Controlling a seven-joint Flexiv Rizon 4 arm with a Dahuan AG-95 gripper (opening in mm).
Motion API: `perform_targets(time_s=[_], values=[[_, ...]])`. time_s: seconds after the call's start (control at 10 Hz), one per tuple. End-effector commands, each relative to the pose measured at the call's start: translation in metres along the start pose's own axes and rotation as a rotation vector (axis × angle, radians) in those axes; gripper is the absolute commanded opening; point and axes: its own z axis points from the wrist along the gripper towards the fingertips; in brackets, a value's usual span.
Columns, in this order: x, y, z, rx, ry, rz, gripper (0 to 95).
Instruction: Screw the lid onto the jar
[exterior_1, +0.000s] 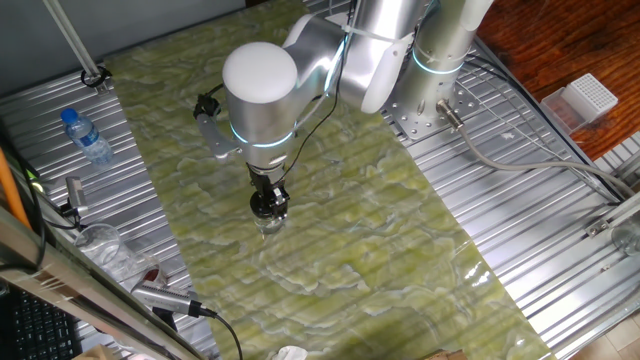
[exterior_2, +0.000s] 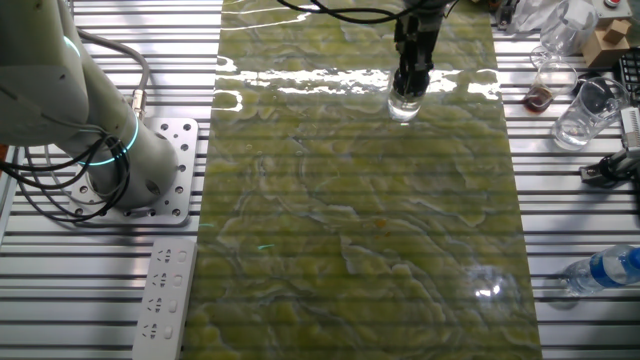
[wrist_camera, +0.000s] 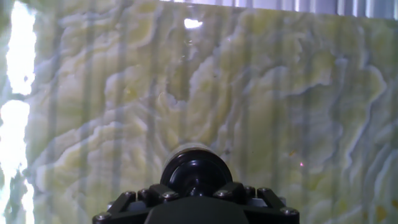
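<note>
The claw (exterior_1: 269, 203) pinches the lid (wrist_camera: 196, 172) tightly atop the jar (exterior_2: 404, 103), which stands on the table (exterior_1: 400, 250) toward 12 o'clock in the other fixed view; the screwing step seems under way, so the next move likely calls for twisting it tight.

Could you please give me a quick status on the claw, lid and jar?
Claw shut on lid. Lid sits atop jar, upright on the mat. Nothing in the way.

Work surface: ribbed metal table (exterior_1: 560, 200) overlaid by a green marbled mat (exterior_2: 360, 220). Bright overhead light glares off the mat's far edge. Reddish wooden floor (exterior_1: 530, 40) visible beyond one table corner.
</note>
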Motion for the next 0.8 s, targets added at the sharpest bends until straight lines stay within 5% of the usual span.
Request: perform_targets(time_s=[0.1, 0.4, 0.7, 0.8], values=[[-0.0002, 0.0009, 0.0016, -0.012, -0.003, 0.113, 57.0], [-0.0007, 0.0009, 0.0013, -0.028, 0.003, 0.252, 57.0], [-0.0002, -0.0013, 0.0004, -0.027, 0.006, 0.233, 57.0], [-0.0002, -0.0013, 0.0006, -0.027, 0.008, 0.208, 76.0]])
